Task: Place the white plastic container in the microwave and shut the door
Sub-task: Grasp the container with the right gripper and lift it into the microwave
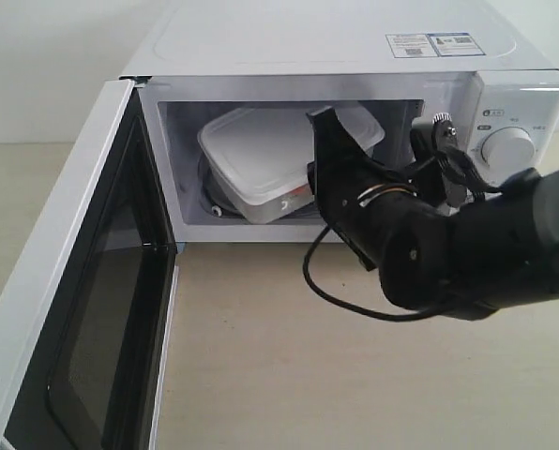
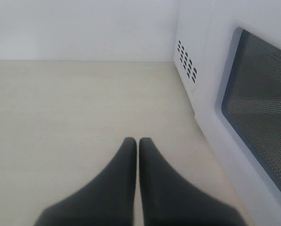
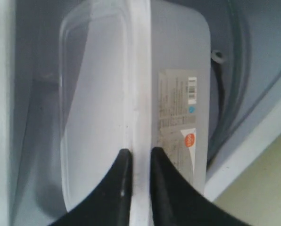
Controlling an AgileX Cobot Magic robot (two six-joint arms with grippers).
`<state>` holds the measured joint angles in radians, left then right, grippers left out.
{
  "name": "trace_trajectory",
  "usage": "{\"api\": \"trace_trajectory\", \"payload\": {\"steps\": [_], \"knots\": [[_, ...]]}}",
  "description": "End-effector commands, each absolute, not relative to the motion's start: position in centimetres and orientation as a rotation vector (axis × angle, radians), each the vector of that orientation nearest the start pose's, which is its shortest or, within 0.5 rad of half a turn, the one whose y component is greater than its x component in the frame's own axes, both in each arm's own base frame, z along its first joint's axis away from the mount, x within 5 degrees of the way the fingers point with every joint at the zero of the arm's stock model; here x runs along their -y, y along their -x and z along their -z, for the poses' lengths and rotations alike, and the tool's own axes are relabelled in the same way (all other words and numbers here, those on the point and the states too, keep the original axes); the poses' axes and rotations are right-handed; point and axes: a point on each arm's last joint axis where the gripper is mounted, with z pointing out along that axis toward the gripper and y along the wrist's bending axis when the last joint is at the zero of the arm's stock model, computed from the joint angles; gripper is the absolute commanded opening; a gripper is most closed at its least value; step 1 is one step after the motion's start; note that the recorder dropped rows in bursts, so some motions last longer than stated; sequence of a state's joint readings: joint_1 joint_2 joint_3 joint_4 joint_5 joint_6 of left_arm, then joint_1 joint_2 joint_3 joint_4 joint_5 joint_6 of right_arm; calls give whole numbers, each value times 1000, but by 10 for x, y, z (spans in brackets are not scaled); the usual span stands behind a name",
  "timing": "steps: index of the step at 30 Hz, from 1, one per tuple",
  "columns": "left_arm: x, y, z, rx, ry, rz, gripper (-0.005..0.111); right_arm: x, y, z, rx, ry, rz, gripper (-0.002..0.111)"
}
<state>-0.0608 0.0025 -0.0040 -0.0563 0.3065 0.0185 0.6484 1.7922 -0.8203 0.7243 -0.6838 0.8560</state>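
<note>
The white microwave (image 1: 355, 47) stands with its door (image 1: 64, 309) swung wide open to the left. Inside the cavity the white plastic container (image 1: 279, 150) sits tilted, its labelled side (image 3: 178, 113) facing out. My right gripper (image 1: 321, 120) reaches into the cavity. In the right wrist view, it (image 3: 139, 155) is shut on the container's lid rim (image 3: 140, 70), one finger on each side. My left gripper (image 2: 138, 142) is shut and empty, low over the tabletop beside the door's outer face (image 2: 260, 108). It does not show in the exterior view.
The beige tabletop (image 1: 289, 375) stretches in front of the microwave. A black cable (image 1: 322, 286) loops down from the right arm. One dial shows on the right panel (image 1: 509, 145). Vent holes (image 2: 186, 63) mark the microwave's left side. A turntable ring (image 3: 225, 94) lies under the container.
</note>
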Motion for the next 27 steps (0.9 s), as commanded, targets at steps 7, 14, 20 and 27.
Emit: {"api": "trace_trajectory", "payload": {"steps": [7, 14, 20, 27], "knots": [[5, -54, -186, -1784, -25, 94, 4, -196, -328, -171, -1610, -1271, -1076, 0], [5, -54, -186, -1784, -25, 94, 4, -190, -328, -170, -1524, -1365, -1062, 0], [5, -54, -186, -1784, -25, 94, 4, -191, -330, -164, -1535, -1361, -1041, 0], [5, -54, -186, -1784, -25, 94, 4, -207, -346, -169, -1543, -1284, -1098, 0]]}}
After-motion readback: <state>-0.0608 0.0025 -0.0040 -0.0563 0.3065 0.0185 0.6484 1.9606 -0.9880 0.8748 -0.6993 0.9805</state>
